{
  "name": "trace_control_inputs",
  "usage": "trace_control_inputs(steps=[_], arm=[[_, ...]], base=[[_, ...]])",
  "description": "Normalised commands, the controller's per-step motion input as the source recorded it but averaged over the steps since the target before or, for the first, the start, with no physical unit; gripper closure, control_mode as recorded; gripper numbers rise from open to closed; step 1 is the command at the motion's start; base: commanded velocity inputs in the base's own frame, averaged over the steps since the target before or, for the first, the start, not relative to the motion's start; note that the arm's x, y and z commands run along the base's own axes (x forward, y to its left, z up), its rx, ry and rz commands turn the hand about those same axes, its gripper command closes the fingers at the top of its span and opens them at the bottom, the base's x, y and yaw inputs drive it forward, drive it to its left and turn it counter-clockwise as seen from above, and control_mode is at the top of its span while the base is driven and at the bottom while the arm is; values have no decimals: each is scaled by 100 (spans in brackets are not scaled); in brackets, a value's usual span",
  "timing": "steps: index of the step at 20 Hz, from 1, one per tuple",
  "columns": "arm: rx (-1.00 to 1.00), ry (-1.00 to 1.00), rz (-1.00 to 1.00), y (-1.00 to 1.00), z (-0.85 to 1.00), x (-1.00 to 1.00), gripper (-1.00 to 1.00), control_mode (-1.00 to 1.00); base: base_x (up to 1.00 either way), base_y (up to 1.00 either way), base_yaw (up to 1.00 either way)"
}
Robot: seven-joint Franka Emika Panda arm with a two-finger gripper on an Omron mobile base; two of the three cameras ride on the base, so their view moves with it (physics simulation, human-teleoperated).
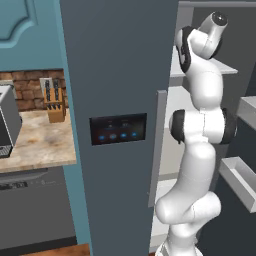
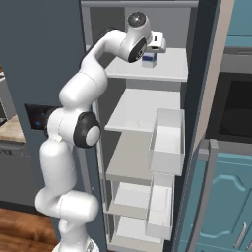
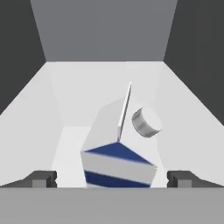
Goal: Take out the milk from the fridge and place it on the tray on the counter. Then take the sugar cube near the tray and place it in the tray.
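The fridge [image 2: 44,59] is standing with its door [image 2: 209,98] swung open, and the white arm is reaching up into the top shelf [image 2: 170,69]. The milk [image 3: 118,148] is sitting upright on that shelf, near its front edge, with its gabled top and round cap facing the hand camera and blue bands showing on its near face. In the right base view the milk [image 2: 149,60] is showing just under the hand, partly covered by it.

The claw [image 3: 111,178] is standing released, its two dark fingertips [image 3: 40,178] spread wide to either side of the carton and not touching it; the carton is sitting between them, a little ahead.

Lower shelves and pale door bins [image 2: 167,140] are hanging empty-looking below the arm. In the left base view the closed fridge side is showing its black panel [image 1: 118,128] with blue-lit buttons and a pale handle [image 1: 159,145]. To the left of it, the table [image 1: 40,142] is carrying a knife block [image 1: 54,102] against a brick wall and part of a grey appliance [image 1: 9,122] at the edge of the picture.
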Motion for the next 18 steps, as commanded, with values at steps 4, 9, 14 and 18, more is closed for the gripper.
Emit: trace_control_inputs(steps=[4,9,14,18], arm=[[0,0,0,0,-15,18,-100,-100],[0,0,0,-1,-11,16,-100,-100],[0,0,0,0,-15,15,-100,-100],[0,0,0,0,-13,11,-100,-100]], base=[[0,0,0],[0,0,0],[0,0,0],[0,0,0]])
